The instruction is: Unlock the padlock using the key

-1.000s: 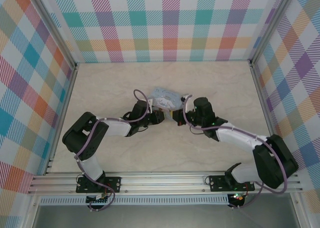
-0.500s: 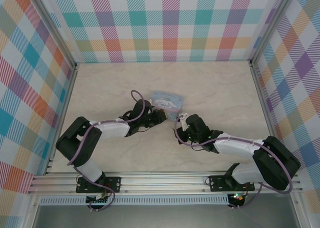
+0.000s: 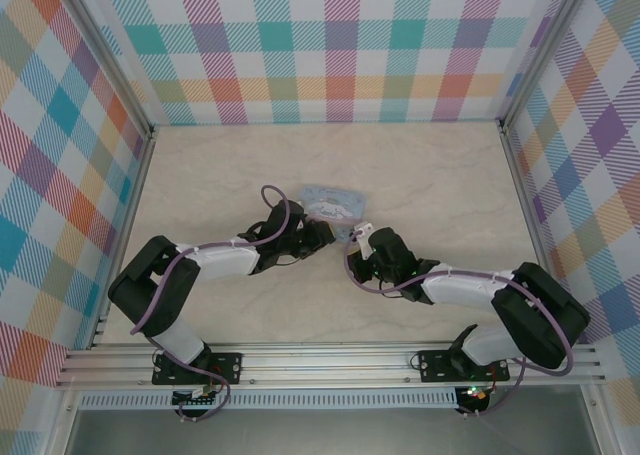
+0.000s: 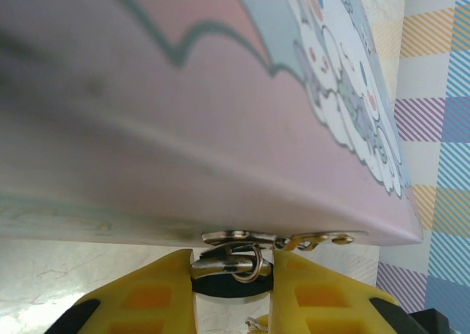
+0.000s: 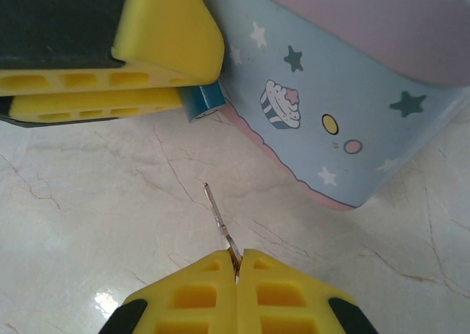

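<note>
The padlock's teal-blue body [image 5: 203,99] sticks out from between the yellow fingers [image 5: 147,62] of my left gripper [image 3: 322,235]. Its silvery shackle [image 4: 229,264] and a small ring sit clamped in my left gripper [image 4: 233,266], hooked at the latch of the pale blue tin [image 4: 220,128]. My right gripper [image 5: 236,260] is shut on the key [image 5: 219,215], whose thin shaft points up toward the padlock with a gap of bare table between them. From above, my right gripper [image 3: 358,239] faces the left one just below the tin [image 3: 333,199].
The cartoon tin [image 5: 345,114] rests on the marble tabletop [image 3: 420,175], right against the left gripper. Plaid walls close in the back and both sides. Open tabletop lies left, right and behind the tin.
The tin, tilted up a second ago, has come down flat. The right arm has dropped lower and drawn slightly nearer, the key still in it. The left gripper keeps its hold.
</note>
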